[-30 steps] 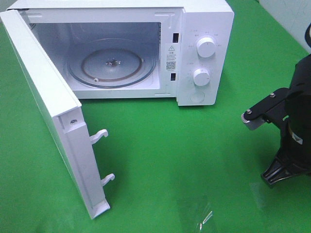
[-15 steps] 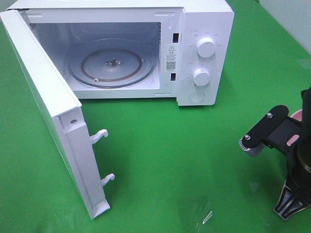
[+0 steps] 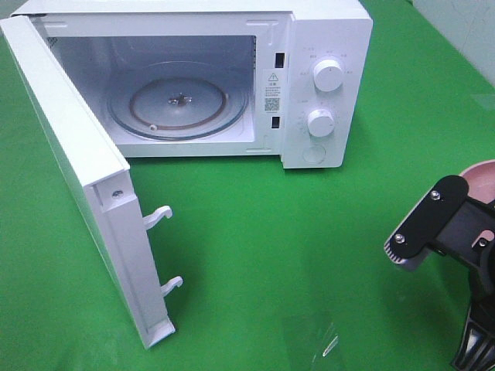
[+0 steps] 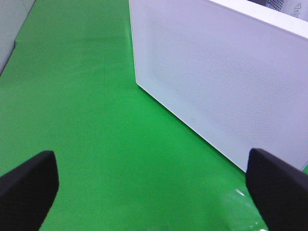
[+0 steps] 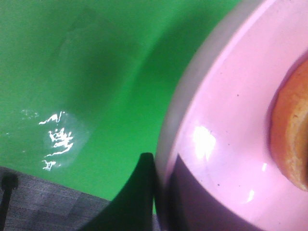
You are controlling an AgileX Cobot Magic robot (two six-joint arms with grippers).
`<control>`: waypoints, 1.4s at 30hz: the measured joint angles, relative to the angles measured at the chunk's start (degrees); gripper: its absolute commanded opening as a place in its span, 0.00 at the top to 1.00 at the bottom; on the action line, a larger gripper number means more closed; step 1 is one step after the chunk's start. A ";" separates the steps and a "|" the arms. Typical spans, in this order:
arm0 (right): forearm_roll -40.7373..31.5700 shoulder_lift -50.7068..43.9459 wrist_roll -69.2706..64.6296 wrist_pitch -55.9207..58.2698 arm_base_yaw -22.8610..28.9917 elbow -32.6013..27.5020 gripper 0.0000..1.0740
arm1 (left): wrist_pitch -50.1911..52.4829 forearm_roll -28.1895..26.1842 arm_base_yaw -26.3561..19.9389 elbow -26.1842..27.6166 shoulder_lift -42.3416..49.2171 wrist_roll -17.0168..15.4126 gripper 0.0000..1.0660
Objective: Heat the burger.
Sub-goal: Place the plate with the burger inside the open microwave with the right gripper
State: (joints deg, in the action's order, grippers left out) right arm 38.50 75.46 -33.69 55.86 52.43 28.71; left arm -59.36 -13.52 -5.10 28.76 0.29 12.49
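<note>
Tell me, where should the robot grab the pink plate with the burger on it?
By its thin rim, coming in from the side. The pink plate is flat and wide, and the burger sits further in, so only the bare edge fits between fingers. The right gripper pinches it there now.

We've got the microwave (image 3: 325,46) at the back of the desk (image 3: 255,247), its door (image 3: 69,170) standing open to the left and the turntable (image 3: 178,104) inside. Far right and nearer us, well apart from it, the plate (image 5: 226,134) carries the burger (image 5: 291,139).
</note>
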 measured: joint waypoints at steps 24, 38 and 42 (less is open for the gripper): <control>8.59 -0.23 4.70 -3.84 8.31 0.00 1.00 | 0.00 0.00 0.00 0.00 0.00 0.00 0.08; 11.23 -0.23 13.18 -7.28 8.31 0.00 0.99 | 0.00 0.00 0.00 0.00 0.00 0.00 0.08; 11.23 -0.23 14.95 -9.85 8.31 0.00 0.99 | 0.00 0.00 0.00 0.00 0.00 0.00 0.08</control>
State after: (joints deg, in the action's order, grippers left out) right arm 49.73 75.23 -18.74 46.01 60.73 28.71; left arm -59.36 -13.52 -5.10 28.76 0.29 12.49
